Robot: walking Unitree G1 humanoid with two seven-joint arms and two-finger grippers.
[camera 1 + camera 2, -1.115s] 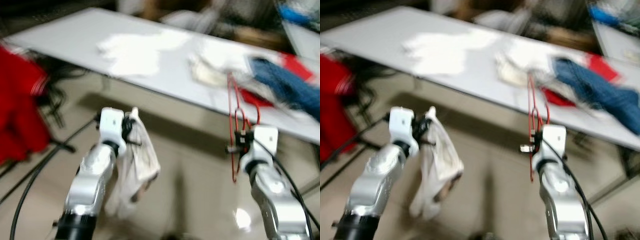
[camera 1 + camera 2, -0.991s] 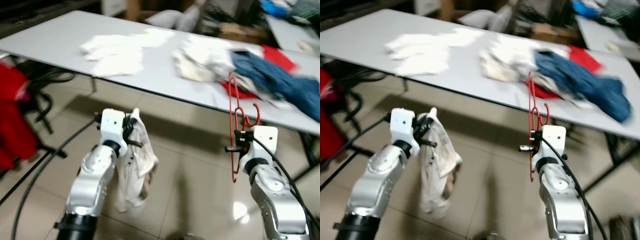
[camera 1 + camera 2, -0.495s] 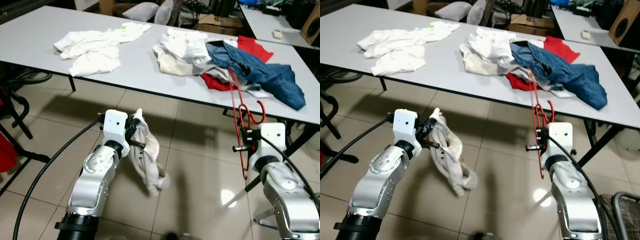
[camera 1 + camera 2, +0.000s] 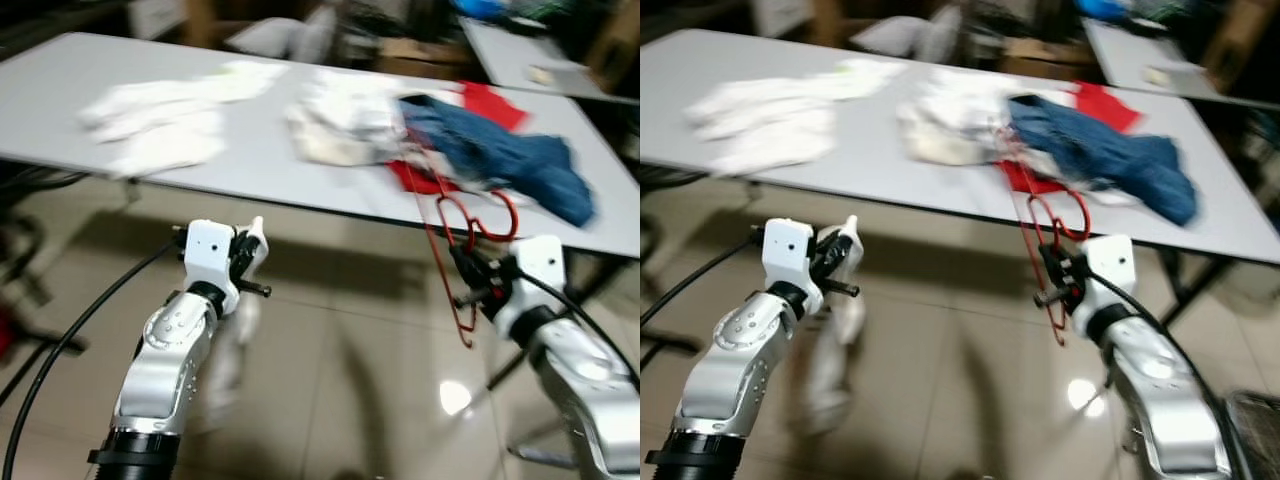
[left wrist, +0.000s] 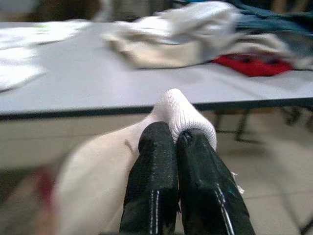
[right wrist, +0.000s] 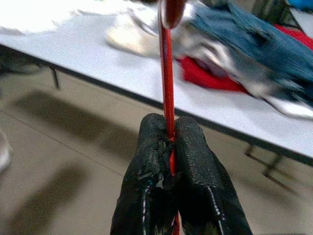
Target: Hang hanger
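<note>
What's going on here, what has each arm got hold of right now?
The robot stands before a grey table strewn with clothes. Its right claw is shut on a red hanger, holding it up in front of the table edge. Its left claw is shut on a white garment that hangs down toward the floor. The hanger is not hung anywhere yet, and the head views are blurred.

Two silver, glossy metal arms here, each capped by a boxy white wrist housing. The left gripper (image 5: 176, 139) shows two long black fingers with a coarse, woven-looking texture; the right gripper (image 6: 170, 129) has the same rough black pads. A thin black cable (image 4: 70, 340) loops off the left arm, and another black cable (image 4: 585, 320) runs along the right forearm.
</note>
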